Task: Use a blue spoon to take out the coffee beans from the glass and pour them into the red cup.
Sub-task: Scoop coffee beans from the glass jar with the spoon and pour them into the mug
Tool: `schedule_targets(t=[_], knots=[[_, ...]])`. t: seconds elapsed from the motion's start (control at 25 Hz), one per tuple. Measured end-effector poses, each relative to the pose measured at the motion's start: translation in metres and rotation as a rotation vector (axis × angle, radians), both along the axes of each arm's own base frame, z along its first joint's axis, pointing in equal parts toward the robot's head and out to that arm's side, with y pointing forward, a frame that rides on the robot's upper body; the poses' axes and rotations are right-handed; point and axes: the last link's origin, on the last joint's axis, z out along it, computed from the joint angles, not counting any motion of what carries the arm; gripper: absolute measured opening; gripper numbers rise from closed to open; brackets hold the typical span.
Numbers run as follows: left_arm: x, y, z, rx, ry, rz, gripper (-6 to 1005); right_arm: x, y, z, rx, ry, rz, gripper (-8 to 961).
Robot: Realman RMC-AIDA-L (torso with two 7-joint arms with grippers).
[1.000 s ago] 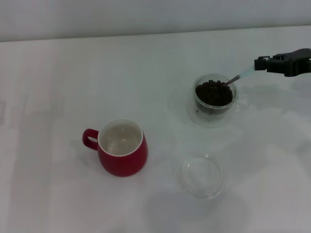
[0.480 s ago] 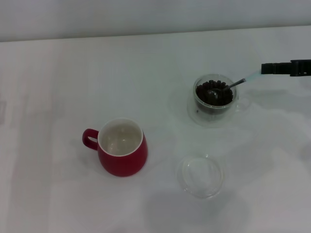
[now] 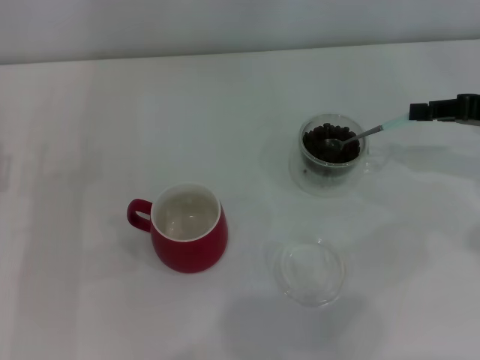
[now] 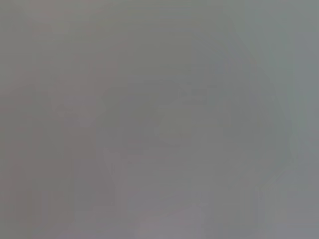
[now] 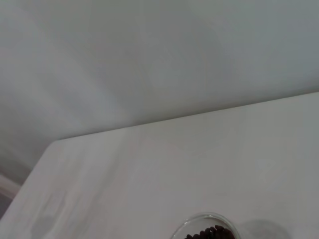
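The clear glass [image 3: 330, 154] stands right of centre in the head view, filled with dark coffee beans [image 3: 321, 147]. The blue spoon [image 3: 375, 130] slants down from the right, its metal bowl lying on the beans. My right gripper [image 3: 417, 112] at the right edge is shut on the spoon's pale blue handle. The red cup [image 3: 188, 228] sits at the front left with its white inside bare, well apart from the glass. In the right wrist view only the glass rim [image 5: 199, 230] and some coffee beans [image 5: 208, 234] show at one edge. My left gripper is out of view.
A shallow clear glass dish [image 3: 309, 271] lies on the white table [image 3: 90, 135] in front of the glass, between it and my body. The table's far edge meets a pale wall [image 3: 225, 22]. The left wrist view shows only a grey blur.
The spoon's bowl has come up from within the beans to lie on top of them. My right gripper has shifted right and slightly lower, flattening the spoon's slant.
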Motion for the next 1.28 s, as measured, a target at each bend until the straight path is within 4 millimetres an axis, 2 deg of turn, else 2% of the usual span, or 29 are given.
schedule_targets(t=[0.84,1.28], knots=[[0.003,0.000,-0.002,-0.011,0.005,-0.018,740,0.009,-0.002,0.011,-0.026,0.090,-0.223,145],[0.004,-0.001,-0.002,-0.019,0.016,-0.031,740,0.015,0.004,0.004,-0.068,0.175,-0.247,146]])
